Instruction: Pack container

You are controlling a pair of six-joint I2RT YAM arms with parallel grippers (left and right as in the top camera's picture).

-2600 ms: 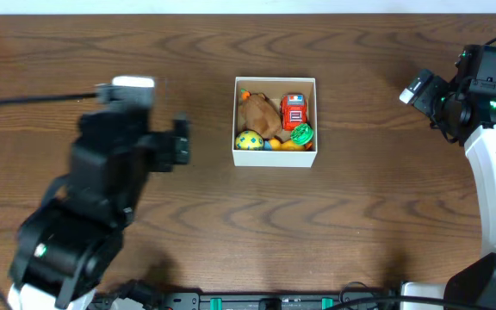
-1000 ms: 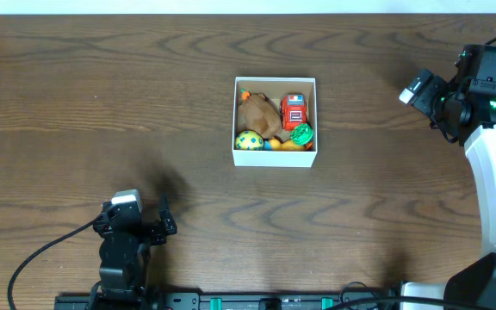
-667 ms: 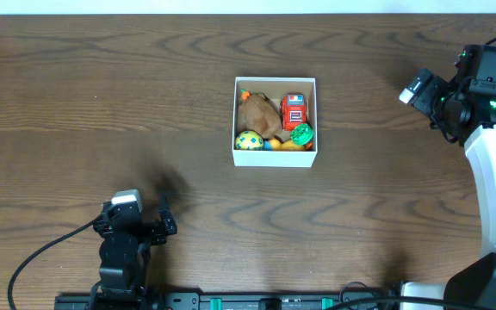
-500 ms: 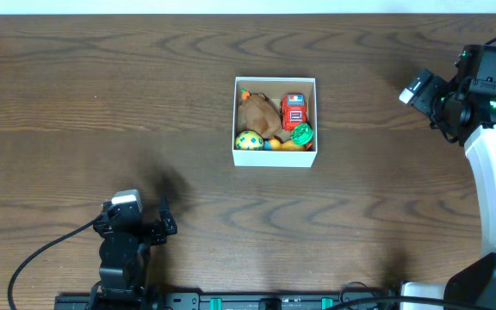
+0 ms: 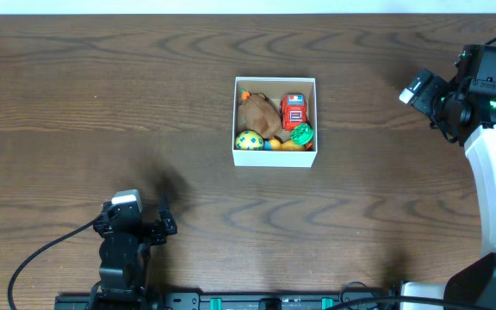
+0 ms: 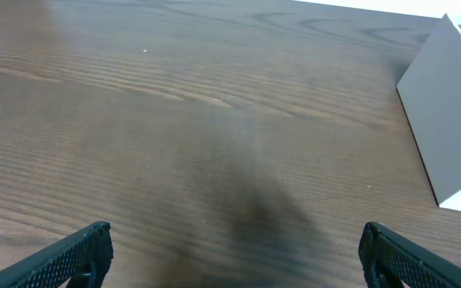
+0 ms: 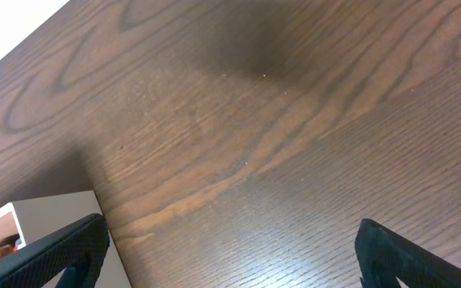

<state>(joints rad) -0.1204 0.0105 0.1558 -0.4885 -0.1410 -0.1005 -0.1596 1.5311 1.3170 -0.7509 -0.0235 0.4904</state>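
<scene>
Table (image 5: 231, 232): dark brown wood-grain top, filling almost the whole overhead view, with the grain running lengthwise. A pale white strip (image 5: 231, 5) lies beyond its far edge. Lighting is even and diffuse. A soft, blurred shadow patch (image 5: 166, 185) lies on the wood, with a low sheen in the wrist views.

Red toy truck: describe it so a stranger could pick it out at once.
Find the central white box. Inside, near its right wall, lies the red toy truck, the only red, boxy toy beside a brown plush and green toy.
</scene>
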